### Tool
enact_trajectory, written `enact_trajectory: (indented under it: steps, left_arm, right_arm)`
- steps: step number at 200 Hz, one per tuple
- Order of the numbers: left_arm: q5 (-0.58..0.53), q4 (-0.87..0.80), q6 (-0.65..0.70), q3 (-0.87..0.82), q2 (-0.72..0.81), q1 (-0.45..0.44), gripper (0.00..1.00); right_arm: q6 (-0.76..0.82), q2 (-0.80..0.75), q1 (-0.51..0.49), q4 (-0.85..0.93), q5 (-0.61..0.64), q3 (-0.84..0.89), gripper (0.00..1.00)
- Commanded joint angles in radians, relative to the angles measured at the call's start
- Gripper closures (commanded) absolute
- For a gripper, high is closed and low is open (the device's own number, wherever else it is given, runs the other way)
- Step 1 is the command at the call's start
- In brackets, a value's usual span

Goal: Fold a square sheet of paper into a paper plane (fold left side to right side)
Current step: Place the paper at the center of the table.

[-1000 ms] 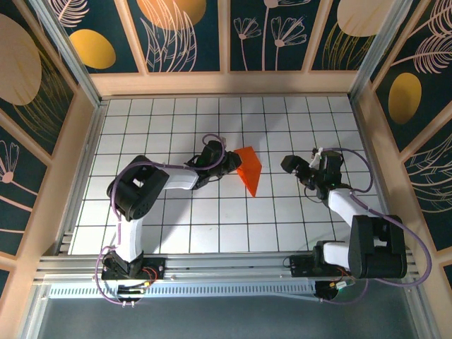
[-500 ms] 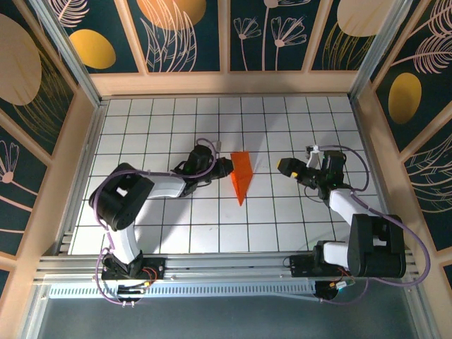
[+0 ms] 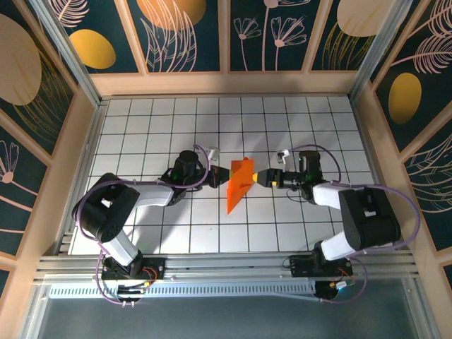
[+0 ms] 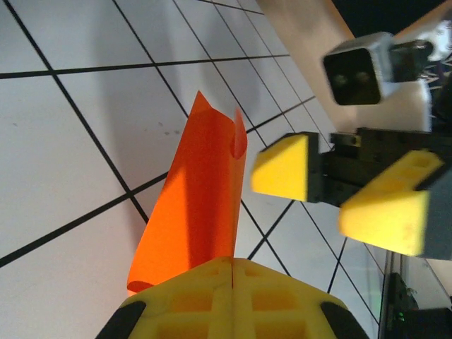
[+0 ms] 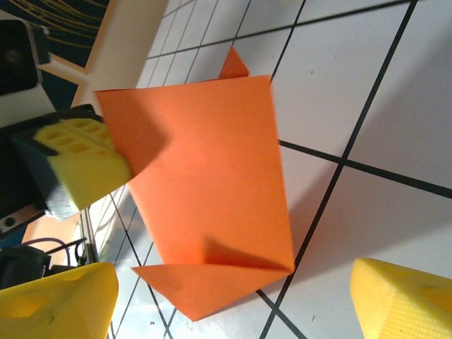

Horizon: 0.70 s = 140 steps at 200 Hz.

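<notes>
My left tool is closed on the orange paper. In the left wrist view its two yellow fingers are pressed together, and the paper comes out from between them. I hold it by its left edge, near the middle of the white grid desk. The paper is already folded: it is wider at the far end and narrows to a point toward the near edge of the desk. It stands lifted on its side and throws a shadow on the tiles. Whether its lower tip touches the desk, I cannot tell. My right tool is open, with its two fingers well apart. It is just beside the right side of the paper and faces my left tool. In the right wrist view a flat folded face of the paper is turned toward this tool, with a small flap at the lower corner. The fingers of this tool do not touch the paper.
</notes>
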<state>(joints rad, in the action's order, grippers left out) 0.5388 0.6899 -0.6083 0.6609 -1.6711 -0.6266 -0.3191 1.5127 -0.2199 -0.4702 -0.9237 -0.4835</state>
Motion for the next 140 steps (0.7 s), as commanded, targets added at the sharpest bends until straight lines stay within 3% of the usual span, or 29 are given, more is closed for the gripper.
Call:
enact_trajectory:
  steps: [1,63,140]
  left_arm:
    - [0.061,0.074,0.036,-0.015,0.015,0.005,1.00]
    - [0.021,0.084,0.018,-0.018,-0.004,0.004,1.00]
    - [-0.051,0.026,0.028,-0.008,-0.022,0.005,1.00]
  right_arm:
    - [0.041,0.055,-0.028,-0.085,-0.036,-0.046,0.14]
    - [-0.013,0.149,-0.083,-0.209,-0.076,-0.068,0.22]
    - [0.056,0.092,-0.084,-0.069,-0.051,-0.103,0.50]
